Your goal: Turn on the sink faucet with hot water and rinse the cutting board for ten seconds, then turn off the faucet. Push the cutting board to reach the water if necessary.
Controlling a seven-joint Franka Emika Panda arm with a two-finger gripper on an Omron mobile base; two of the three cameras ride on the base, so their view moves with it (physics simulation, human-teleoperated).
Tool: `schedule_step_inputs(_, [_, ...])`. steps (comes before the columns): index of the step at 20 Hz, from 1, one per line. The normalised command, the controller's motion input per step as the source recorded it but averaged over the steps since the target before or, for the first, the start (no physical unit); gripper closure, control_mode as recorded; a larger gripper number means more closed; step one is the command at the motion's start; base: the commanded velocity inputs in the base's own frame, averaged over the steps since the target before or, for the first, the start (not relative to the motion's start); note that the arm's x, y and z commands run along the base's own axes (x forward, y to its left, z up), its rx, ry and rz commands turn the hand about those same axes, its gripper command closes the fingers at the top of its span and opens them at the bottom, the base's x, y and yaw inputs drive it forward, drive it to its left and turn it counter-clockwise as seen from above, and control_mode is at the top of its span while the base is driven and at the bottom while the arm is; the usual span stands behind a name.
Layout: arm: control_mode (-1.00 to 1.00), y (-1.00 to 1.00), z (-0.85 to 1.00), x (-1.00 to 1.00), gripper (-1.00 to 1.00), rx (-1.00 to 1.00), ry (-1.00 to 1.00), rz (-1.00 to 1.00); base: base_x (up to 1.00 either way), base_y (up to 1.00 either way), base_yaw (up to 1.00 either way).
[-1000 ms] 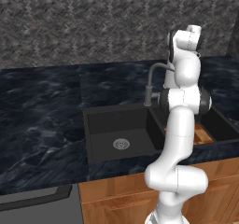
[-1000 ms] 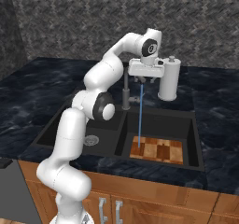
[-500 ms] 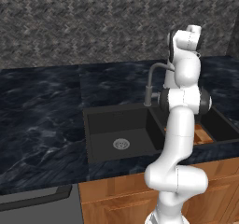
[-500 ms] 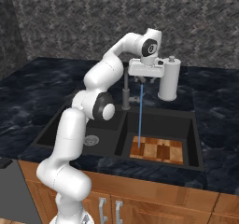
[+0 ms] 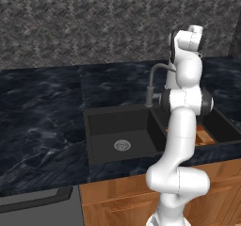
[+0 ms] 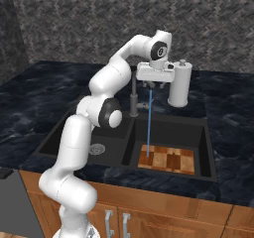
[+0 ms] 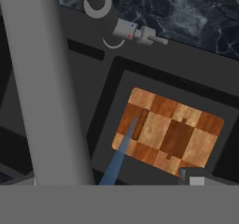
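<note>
The cutting board (image 6: pixel 167 158), orange-brown with block stripes, lies flat on the floor of the right basin of the black sink (image 6: pixel 211 148). A thin blue stream of water (image 6: pixel 149 123) falls from the faucet (image 6: pixel 134 94) spout and lands on the board's left part. My gripper (image 6: pixel 157 85) hovers high above that basin at the spout's end, fingers apart with nothing held. In the hand view the cutting board (image 7: pixel 168 132) lies below, the water (image 7: pixel 122 153) hits the middle of its left side, and the faucet (image 7: pixel 51 87) spout crosses close on the left. One fingertip (image 7: pixel 192 176) shows at lower right.
A white upright cylinder (image 6: pixel 179 83) with a knob top stands on the dark marbled counter just right of my gripper. The left basin has a round silver drain (image 5: pixel 122 145). The faucet's lever (image 7: pixel 140 33) sticks out at its base. Wooden cabinet fronts (image 6: pixel 149 217) run below.
</note>
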Motion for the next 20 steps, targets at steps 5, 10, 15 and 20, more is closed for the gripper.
schedule_step_inputs(5, [-1.0, 0.0, 0.0, 0.0, -1.0, 0.0, 0.0, 0.0, 0.0, 0.0, 0.0])
schedule_step_inputs(10, [-1.0, 0.0, 0.0, 0.0, -1.0, 0.0, 0.0, 0.0, 0.0, 0.0, 0.0])
schedule_step_inputs(15, [-1.0, 0.0, 0.0, 0.0, -1.0, 0.0, 0.0, 0.0, 0.0, 0.0, 0.0])
schedule_step_inputs(20, [-1.0, 0.0, 0.0, 0.0, -1.0, 0.0, 0.0, 0.0, 0.0, 0.0, 0.0])
